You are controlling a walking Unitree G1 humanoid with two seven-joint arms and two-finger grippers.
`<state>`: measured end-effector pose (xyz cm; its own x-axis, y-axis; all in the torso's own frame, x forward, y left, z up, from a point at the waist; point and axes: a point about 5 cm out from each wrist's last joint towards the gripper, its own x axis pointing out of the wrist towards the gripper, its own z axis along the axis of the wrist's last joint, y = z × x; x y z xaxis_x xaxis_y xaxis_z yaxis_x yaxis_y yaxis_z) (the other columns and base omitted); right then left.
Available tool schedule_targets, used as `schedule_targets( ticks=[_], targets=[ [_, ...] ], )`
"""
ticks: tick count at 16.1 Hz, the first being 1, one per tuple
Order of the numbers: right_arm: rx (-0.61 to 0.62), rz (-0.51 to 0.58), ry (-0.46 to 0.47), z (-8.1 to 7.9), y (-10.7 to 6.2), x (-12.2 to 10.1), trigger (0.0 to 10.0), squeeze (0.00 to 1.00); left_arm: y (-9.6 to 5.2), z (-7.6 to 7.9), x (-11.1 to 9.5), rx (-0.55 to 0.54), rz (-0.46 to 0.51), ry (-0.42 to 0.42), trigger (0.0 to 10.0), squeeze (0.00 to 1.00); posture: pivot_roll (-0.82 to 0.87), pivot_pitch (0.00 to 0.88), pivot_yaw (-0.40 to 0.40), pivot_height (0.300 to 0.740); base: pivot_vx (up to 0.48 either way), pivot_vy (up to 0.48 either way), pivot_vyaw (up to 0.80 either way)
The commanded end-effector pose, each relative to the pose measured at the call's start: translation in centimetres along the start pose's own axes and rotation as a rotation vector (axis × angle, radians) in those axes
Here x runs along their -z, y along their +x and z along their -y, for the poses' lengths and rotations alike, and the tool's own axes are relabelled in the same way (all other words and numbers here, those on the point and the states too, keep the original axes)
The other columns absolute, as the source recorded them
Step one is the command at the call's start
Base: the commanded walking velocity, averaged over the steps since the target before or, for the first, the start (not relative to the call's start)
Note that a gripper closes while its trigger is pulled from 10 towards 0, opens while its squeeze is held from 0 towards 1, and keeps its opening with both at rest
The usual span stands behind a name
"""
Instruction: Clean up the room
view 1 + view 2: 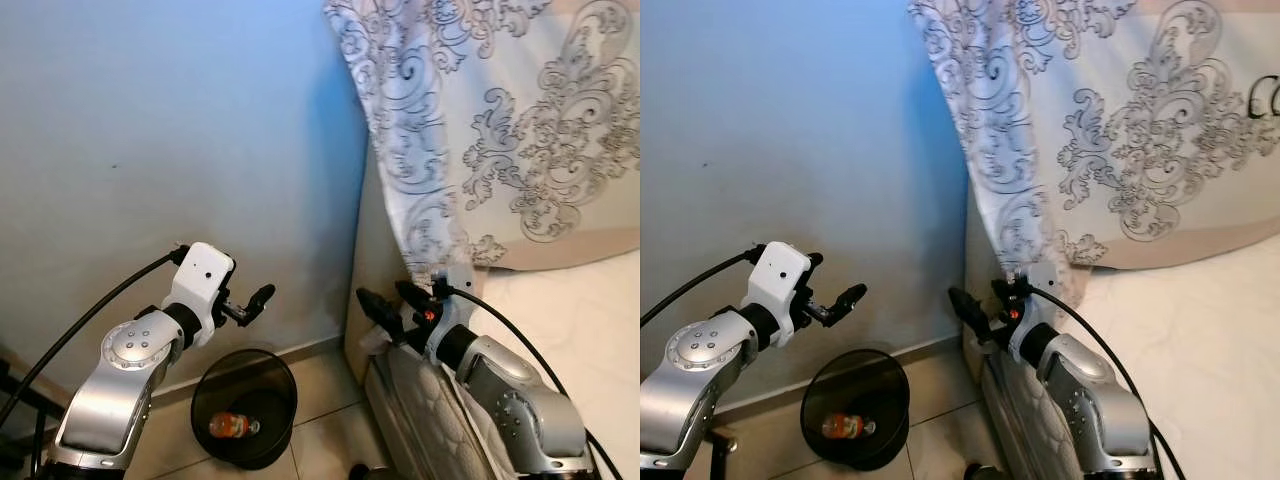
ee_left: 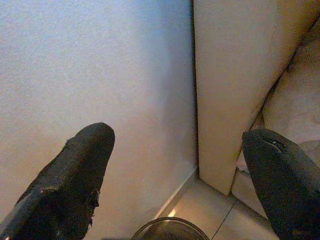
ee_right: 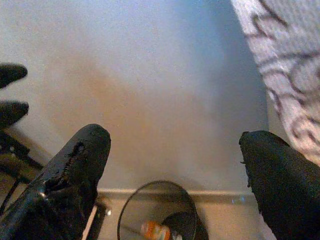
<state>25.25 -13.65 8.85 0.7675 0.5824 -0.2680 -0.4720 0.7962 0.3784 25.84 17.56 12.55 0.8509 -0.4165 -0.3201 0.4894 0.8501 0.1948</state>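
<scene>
A black mesh waste bin [image 1: 278, 440] stands on the tiled floor against the wall, between my two arms. An orange-labelled bottle [image 1: 232, 425] lies inside it. My left gripper [image 1: 255, 301] hovers open above the bin's left side, holding nothing. My right gripper [image 1: 386, 302] is also open and empty, held at the corner of the bed, above and to the right of the bin. In the right wrist view the bin [image 3: 131, 212] and bottle [image 3: 155, 230] lie below the open fingers [image 3: 77, 170]. The left wrist view catches the bin's rim [image 2: 150, 227].
A pale blue wall [image 1: 170, 150] is directly ahead. A patterned grey-and-white cover [image 1: 470, 130] hangs over the bed [image 1: 570, 320] on the right, whose mattress edge [image 1: 420, 410] borders the bin. Dark frame legs [image 1: 15, 400] stand at the lower left, and a small dark object [image 1: 356, 468] sits on the floor.
</scene>
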Motion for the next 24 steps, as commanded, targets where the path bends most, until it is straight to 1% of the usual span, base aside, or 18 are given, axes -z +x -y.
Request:
schedule_targets(
  ticks=[1, 3, 4, 6, 7, 11, 15, 19, 24],
  targets=[
    [-0.028, -0.042, 0.005, -0.1, 0.0, 0.3, 10.0, 1.00, -0.1, 0.0, 0.0, -0.003, 0.000, 0.001, 10.0, 0.00, 0.09, 0.000, 0.028, 0.740, 0.000, 0.000, -0.74],
    [0.016, -0.025, -0.010, 0.2, -0.1, 0.3, 10.0, 1.00, -0.1, 0.0, 0.1, -0.005, -0.002, 0.000, 10.0, 0.00, 0.10, 0.000, 0.020, 0.740, 0.000, 0.000, -0.78],
    [0.071, 0.005, -0.073, 0.9, 0.0, -0.1, 10.0, 1.00, -0.1, -0.1, 0.1, -0.013, -0.006, 0.000, 10.0, 0.00, 0.10, 0.000, 0.019, 0.740, 0.000, 0.000, -0.76],
    [0.079, 0.045, -0.066, 1.1, -0.1, -0.6, 10.0, 1.00, -0.1, -0.2, 0.1, -0.016, -0.006, 0.000, 10.0, 0.00, 0.10, 0.000, 0.019, 0.740, 0.000, 0.000, -0.76],
    [0.073, 0.043, -0.088, 1.0, -0.2, -0.7, 10.0, 1.00, -0.1, -0.4, 0.1, -0.022, -0.011, 0.005, 10.0, 0.00, 0.11, 0.000, 0.017, 0.740, 0.000, 0.000, -0.76],
    [0.058, 0.039, -0.068, 1.0, 0.0, -0.6, 10.0, 1.00, -0.2, -0.8, 0.1, -0.034, -0.013, 0.007, 10.0, 0.00, 0.11, 0.000, 0.020, 0.740, 0.000, 0.000, -0.75],
    [0.077, 0.045, -0.063, 1.2, 0.3, -0.5, 10.0, 1.00, 0.0, -0.8, 0.1, -0.035, -0.021, 0.021, 10.0, 0.00, 0.11, 0.000, 0.016, 0.740, 0.000, 0.000, -0.74],
    [0.073, 0.046, -0.053, 1.2, 0.3, -0.8, 10.0, 1.00, 0.1, -0.9, -0.1, -0.038, -0.013, 0.013, 10.0, 0.00, 0.11, 0.000, 0.013, 0.740, 0.000, 0.000, -0.75],
    [0.078, 0.052, -0.062, 1.3, 0.4, -1.0, 10.0, 1.00, 0.3, -0.9, 0.0, -0.041, -0.008, 0.003, 10.0, 0.00, 0.10, 0.000, 0.015, 0.740, 0.000, 0.000, -0.75]
  ],
)
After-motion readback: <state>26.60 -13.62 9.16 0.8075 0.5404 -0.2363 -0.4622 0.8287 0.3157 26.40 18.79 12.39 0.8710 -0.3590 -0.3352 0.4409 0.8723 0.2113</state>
